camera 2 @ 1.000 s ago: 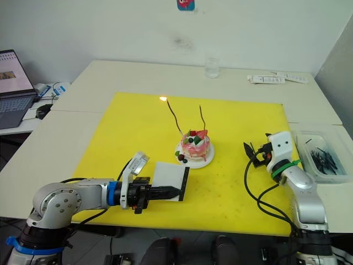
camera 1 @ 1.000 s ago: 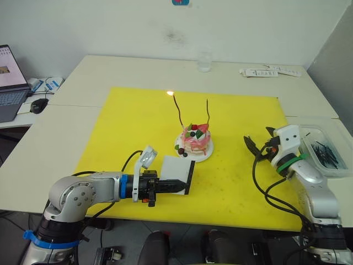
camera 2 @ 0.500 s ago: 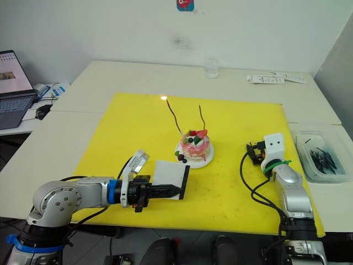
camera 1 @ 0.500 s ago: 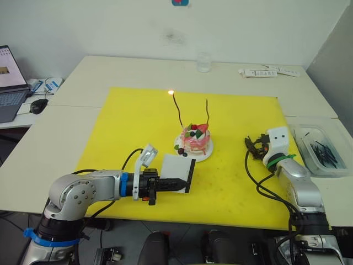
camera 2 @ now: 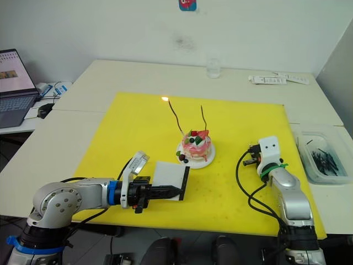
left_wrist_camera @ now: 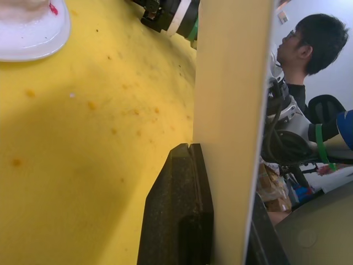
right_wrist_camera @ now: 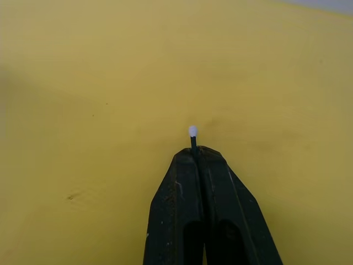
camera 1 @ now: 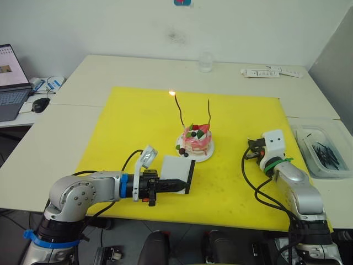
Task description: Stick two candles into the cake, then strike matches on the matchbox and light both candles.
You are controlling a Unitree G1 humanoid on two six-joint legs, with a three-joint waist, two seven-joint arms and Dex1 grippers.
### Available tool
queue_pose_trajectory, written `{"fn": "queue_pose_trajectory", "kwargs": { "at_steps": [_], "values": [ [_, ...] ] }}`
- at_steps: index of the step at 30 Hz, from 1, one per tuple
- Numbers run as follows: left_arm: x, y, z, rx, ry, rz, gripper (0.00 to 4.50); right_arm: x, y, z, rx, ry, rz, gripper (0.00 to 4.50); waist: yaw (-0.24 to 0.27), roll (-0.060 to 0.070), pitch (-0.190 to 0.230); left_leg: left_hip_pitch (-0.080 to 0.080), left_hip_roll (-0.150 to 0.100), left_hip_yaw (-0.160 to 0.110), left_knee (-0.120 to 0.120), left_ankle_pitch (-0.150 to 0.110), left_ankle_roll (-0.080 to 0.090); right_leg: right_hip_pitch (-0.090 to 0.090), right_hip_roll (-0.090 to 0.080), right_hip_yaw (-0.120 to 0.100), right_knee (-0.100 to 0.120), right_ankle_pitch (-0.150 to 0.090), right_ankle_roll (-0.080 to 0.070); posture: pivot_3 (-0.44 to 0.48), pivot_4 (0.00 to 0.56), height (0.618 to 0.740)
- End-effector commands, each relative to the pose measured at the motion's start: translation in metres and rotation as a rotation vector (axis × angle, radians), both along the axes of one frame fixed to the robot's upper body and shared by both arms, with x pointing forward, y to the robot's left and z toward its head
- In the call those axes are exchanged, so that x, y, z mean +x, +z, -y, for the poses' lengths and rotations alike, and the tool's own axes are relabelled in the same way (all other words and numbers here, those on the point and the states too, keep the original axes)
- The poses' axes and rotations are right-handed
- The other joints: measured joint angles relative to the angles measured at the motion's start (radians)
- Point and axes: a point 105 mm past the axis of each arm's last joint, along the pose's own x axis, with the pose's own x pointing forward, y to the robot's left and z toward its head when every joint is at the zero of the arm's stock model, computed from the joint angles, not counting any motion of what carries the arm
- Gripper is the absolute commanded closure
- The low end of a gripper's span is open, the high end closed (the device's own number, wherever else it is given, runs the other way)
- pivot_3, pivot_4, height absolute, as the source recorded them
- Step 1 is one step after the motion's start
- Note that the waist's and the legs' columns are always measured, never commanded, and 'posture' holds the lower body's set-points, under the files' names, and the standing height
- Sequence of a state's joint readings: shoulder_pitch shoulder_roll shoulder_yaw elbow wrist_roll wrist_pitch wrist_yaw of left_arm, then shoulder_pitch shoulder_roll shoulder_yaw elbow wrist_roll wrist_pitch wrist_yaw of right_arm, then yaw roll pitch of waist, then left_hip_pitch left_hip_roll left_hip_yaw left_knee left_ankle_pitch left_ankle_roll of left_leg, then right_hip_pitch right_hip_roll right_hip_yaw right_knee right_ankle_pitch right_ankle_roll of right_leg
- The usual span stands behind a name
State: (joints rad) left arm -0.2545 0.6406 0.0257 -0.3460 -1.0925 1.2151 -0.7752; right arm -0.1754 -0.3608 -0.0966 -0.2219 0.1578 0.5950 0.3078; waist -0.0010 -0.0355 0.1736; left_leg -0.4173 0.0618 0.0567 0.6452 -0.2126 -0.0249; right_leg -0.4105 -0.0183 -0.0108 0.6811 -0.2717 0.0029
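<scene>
- Head views: Two candles [camera 1: 177, 110] stood planted in the cake [camera 1: 196, 140] at the centre of a yellow mat [camera 1: 127, 132] on the counter [camera 1: 110, 69]; the one at the cake's 11 o'clock carried a small flame at its tip, while the one at 1 o'clock looked unlit. At the cake's 7 o'clock, the left tool [camera 1: 175, 185] held the matchbox [camera 1: 177, 173] at a tilt, black strip turned toward the right arm. At the cake's 3 o'clock, the right tool [camera 1: 252, 152] hovered low over the mat, with a clear tray of spare matches [camera 1: 321, 152] beyond it near the counter's edge.
- Left wrist view: The left tool's fingers [left_wrist_camera: 179, 215] were clamped on the matchbox's lower edge, the cake's plate [left_wrist_camera: 33, 33] ahead and a seated person [left_wrist_camera: 306, 49] in the background.
- Right wrist view: The right tool [right_wrist_camera: 196, 156] was pinched shut on a single match [right_wrist_camera: 192, 136], only its white head poking past the fingertips above bare mat.
- Judgement: With so little match exposed, a good strike would likely call for bringing the head flat against the black strip, dragging briskly along it with light pressure, and keeping the box braced firmly.
</scene>
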Motion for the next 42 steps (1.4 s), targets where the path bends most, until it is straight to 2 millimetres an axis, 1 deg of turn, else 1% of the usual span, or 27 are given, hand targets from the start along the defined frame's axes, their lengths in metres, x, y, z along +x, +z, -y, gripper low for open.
{"fn": "queue_pose_trajectory", "kwargs": {
  "at_steps": [1, 4, 6, 8, 10, 11, 14, 16, 18, 23, 26, 30, 34, 38, 42],
  "values": [
    [-0.001, 0.006, 0.001, -0.007, -0.013, 0.028, 4.50, -0.026, 0.026, -0.020, 0.003, 0.148, 0.043, 4.47, -0.001, 0.000, 0.000, 0.000, 0.001, 0.000, 0.000, 0.000, 0.000, 0.000, 0.000, 0.000, 0.000, 0.000, 0.000, 0.000, 0.150, 0.706],
    [0.000, 0.005, 0.000, -0.003, -0.015, 0.023, 4.50, -0.060, 0.027, -0.036, -0.037, 0.283, 0.018, 4.47, -0.001, 0.000, 0.000, 0.000, 0.001, 0.000, 0.000, 0.000, 0.000, -0.001, 0.000, 0.000, 0.000, 0.000, 0.000, 0.000, 0.150, 0.706],
    [0.000, 0.005, 0.000, 0.000, -0.017, 0.022, 4.50, -0.072, 0.026, -0.041, -0.056, 0.325, 0.004, 4.47, -0.001, 0.000, 0.000, 0.000, 0.002, -0.001, -0.001, 0.000, 0.000, 0.000, -0.001, 0.000, 0.000, -0.001, 0.000, 0.000, 0.150, 0.706],
    [0.001, 0.005, 0.001, 0.002, -0.021, 0.022, 4.50, -0.083, 0.018, -0.048, -0.049, 0.349, -0.031, 4.47, -0.004, 0.000, 0.000, 0.001, 0.002, 0.000, 0.000, 0.000, 0.000, 0.000, -0.001, 0.000, 0.000, -0.001, 0.000, 0.000, 0.150, 0.706],
    [0.002, 0.005, 0.002, 0.004, -0.029, 0.023, 4.50, -0.089, 0.009, -0.054, -0.046, 0.361, -0.052, 4.47, -0.003, -0.001, 0.000, 0.001, 0.002, -0.001, 0.000, 0.000, 0.000, 0.000, -0.001, 0.000, 0.000, 0.000, 0.000, 0.000, 0.150, 0.706],
    [0.002, 0.005, 0.002, 0.005, -0.031, 0.024, 4.50, -0.090, 0.007, -0.056, -0.048, 0.360, -0.054, 4.47, -0.003, -0.001, 0.000, 0.001, 0.001, -0.001, 0.000, 0.000, 0.000, 0.000, -0.001, -0.001, 0.000, 0.000, 0.000, 0.000, 0.150, 0.706],
    [0.004, 0.005, 0.003, 0.005, -0.035, 0.026, 4.50, -0.084, 0.003, -0.059, -0.075, 0.332, -0.016, 4.47, -0.003, -0.001, 0.000, 0.001, 0.001, 0.000, 0.001, 0.000, 0.000, 0.000, -0.001, 0.000, 0.000, 0.000, -0.001, 0.000, 0.150, 0.706],
    [0.004, 0.006, 0.003, 0.007, -0.041, 0.028, 4.50, -0.079, -0.004, -0.056, -0.073, 0.284, -0.013, 4.47, -0.003, -0.001, 0.000, 0.001, 0.001, 0.000, 0.001, 0.000, 0.000, 0.000, -0.001, 0.000, 0.000, 0.000, -0.001, 0.000, 0.150, 0.706],
    [0.004, 0.006, 0.002, 0.009, -0.043, 0.029, 4.50, -0.078, -0.008, -0.057, -0.052, 0.272, -0.009, 4.47, -0.002, -0.001, 0.000, 0.000, 0.000, 0.000, 0.000, 0.000, 0.000, 0.000, -0.001, 0.000, -0.001, 0.000, 0.000, 0.000, 0.150, 0.706],
    [0.003, 0.007, 0.001, 0.012, -0.045, 0.035, 4.50, -0.082, -0.017, -0.053, -0.017, 0.254, -0.045, 4.47, -0.002, -0.001, 0.000, 0.000, 0.001, 0.000, 0.000, 0.000, 0.000, 0.000, -0.001, 0.000, -0.001, -0.001, 0.000, 0.000, 0.150, 0.706],
    [0.002, 0.007, 0.001, 0.014, -0.045, 0.035, 4.50, -0.082, -0.016, -0.051, -0.006, 0.238, -0.036, 3.86, -0.001, -0.001, 0.000, 0.000, 0.001, -0.001, 0.000, 0.000, 0.000, 0.000, -0.001, -0.001, -0.001, -0.001, 0.000, 0.000, 0.150, 0.706],
    [0.002, 0.007, 0.000, 0.015, -0.044, 0.036, 4.50, -0.086, -0.016, -0.054, -0.001, 0.272, -0.030, 2.46, -0.001, -0.001, 0.000, 0.000, 0.001, -0.001, 0.000, 0.000, 0.000, 0.000, -0.001, 0.000, -0.001, -0.001, 0.000, 0.000, 0.150, 0.706],
    [0.003, 0.008, 0.001, 0.015, -0.044, 0.036, 4.50, -0.086, -0.018, -0.054, -0.010, 0.274, 0.020, 2.46, -0.002, -0.001, 0.000, 0.000, 0.001, -0.001, 0.000, 0.000, 0.000, 0.000, -0.001, 0.000, -0.001, -0.001, -0.001, 0.000, 0.150, 0.706],
    [0.005, 0.008, 0.001, 0.017, -0.045, 0.036, 4.50, -0.078, -0.021, -0.055, -0.053, 0.255, 0.076, 2.46, -0.002, -0.001, 0.000, 0.000, 0.001, -0.001, 0.000, 0.000, 0.000, 0.000, -0.001, 0.000, -0.001, -0.001, -0.001, 0.000, 0.150, 0.706],
    [0.006, 0.008, 0.001, 0.020, -0.047, 0.036, 4.50, -0.074, -0.027, -0.058, -0.016, 0.259, 0.060, 2.46, -0.003, -0.001, 0.000, 0.001, 0.001, -0.001, 0.001, 0.000, 0.000, 0.000, -0.001, 0.000, 0.000, -0.001, -0.001, 0.000, 0.150, 0.706]
  ]
}}
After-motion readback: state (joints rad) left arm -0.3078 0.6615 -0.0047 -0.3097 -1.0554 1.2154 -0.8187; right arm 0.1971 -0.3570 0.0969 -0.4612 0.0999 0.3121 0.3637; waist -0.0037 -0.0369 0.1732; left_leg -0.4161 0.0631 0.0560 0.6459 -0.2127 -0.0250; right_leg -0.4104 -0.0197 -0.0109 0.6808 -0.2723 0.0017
